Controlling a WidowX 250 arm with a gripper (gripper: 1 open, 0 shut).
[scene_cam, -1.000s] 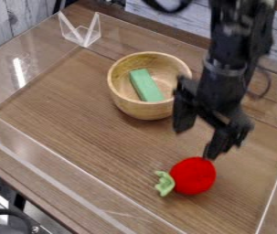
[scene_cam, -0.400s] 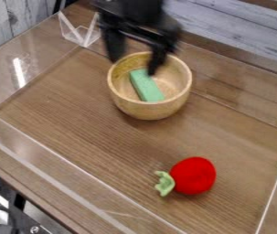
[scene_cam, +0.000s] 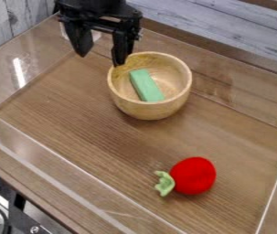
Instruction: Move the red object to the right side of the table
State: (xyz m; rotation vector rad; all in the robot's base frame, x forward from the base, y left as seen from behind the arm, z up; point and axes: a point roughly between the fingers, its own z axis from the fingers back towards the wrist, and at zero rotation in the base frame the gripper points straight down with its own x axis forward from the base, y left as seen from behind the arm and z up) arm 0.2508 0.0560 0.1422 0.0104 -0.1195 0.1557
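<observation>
The red object [scene_cam: 193, 175], a small round toy fruit with a green leafy stem, lies on the brown wood-grain table [scene_cam: 68, 119] near the front right corner. My gripper [scene_cam: 101, 47] hangs at the back left, above the table just left of the wooden bowl. Its black fingers [scene_cam: 120, 50] stand apart, open, with nothing between them. It is far from the red object.
A wooden bowl [scene_cam: 151, 86] holding a green block [scene_cam: 147, 85] sits at the back centre. Low clear acrylic walls [scene_cam: 43, 169] border the table. A clear stand [scene_cam: 68, 20] rises at the back left edge.
My gripper has swung away from just above the red object, across the bowl to the back left, staying open. The red object has not moved.
</observation>
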